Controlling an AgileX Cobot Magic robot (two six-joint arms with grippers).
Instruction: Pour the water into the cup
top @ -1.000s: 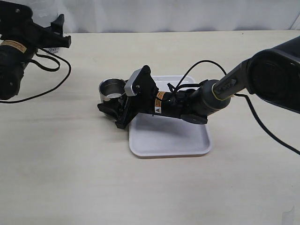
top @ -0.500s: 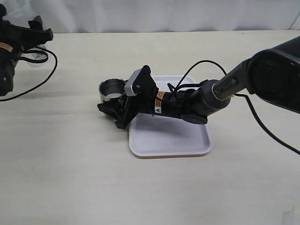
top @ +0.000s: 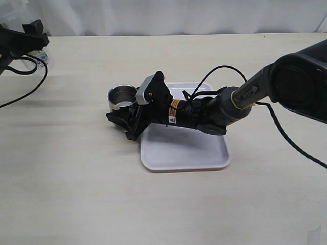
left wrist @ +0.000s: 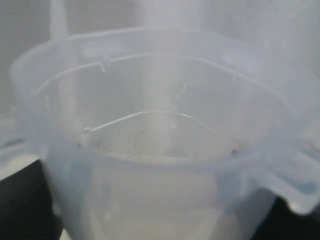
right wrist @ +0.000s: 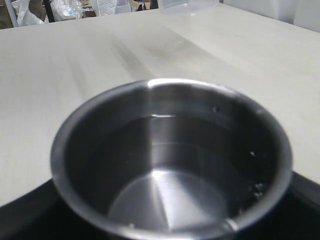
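Note:
The cup (top: 122, 96), a small shiny steel cylinder, stands on the table just left of the tray. My right gripper (top: 121, 105) reaches over the tray and is shut on the cup, one black finger on each side. In the right wrist view the cup (right wrist: 170, 160) fills the frame, with a dark inside and droplets on its wall. At the far left edge my left gripper (top: 29, 40) is shut on a translucent plastic container (top: 42, 55). The container (left wrist: 160, 140) fills the left wrist view, its open mouth toward the camera and dark jaws at both lower corners.
A white rectangular tray (top: 204, 153) lies under the right arm's wrist. Black cables loop over the tray (top: 214, 76) and beside the left arm (top: 25, 87). The table's far edge meets a white backdrop. The container's base (right wrist: 187, 6) shows far beyond the cup.
My left arm has moved left toward the edge of the view, with the plastic container in it. The right arm and the cup have not moved.

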